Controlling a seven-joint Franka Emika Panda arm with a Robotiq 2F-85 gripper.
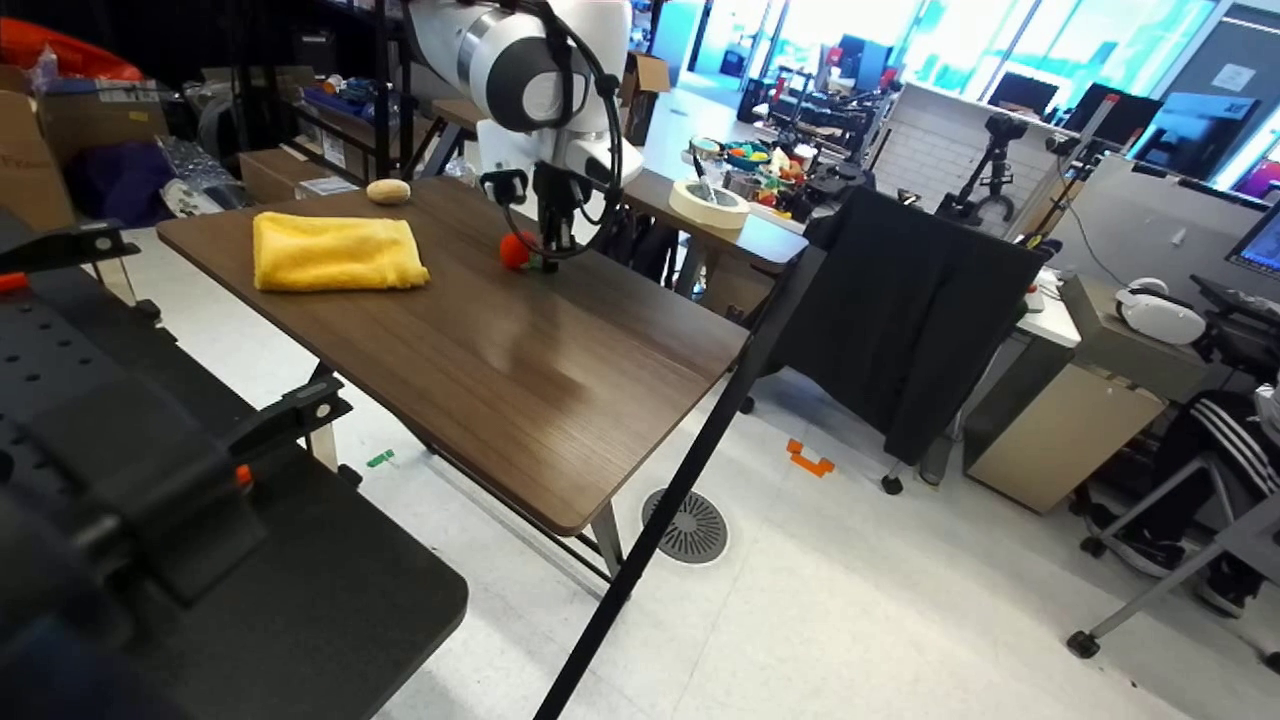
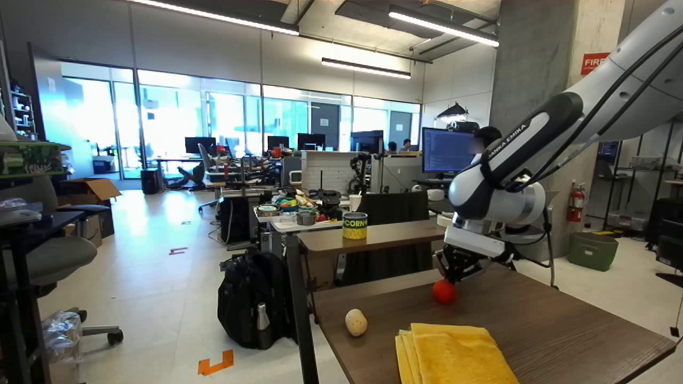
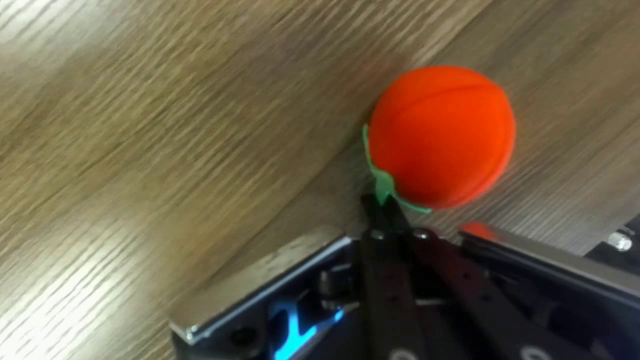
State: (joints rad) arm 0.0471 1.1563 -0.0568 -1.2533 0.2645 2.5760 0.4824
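We pinch the red fruit by its green stem.
In the wrist view our pincer is closed tight on it; so slim a hold may slip, so we'd best keep any lift slow. In an exterior view the fruit is near the far edge of the bench, right of the yellow cloth; in an exterior view we see a corn can, absent from the wrist view.

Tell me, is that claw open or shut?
Shut: in the wrist view, the claw has its fingertips close together, with the green stem of the round red thing between them.
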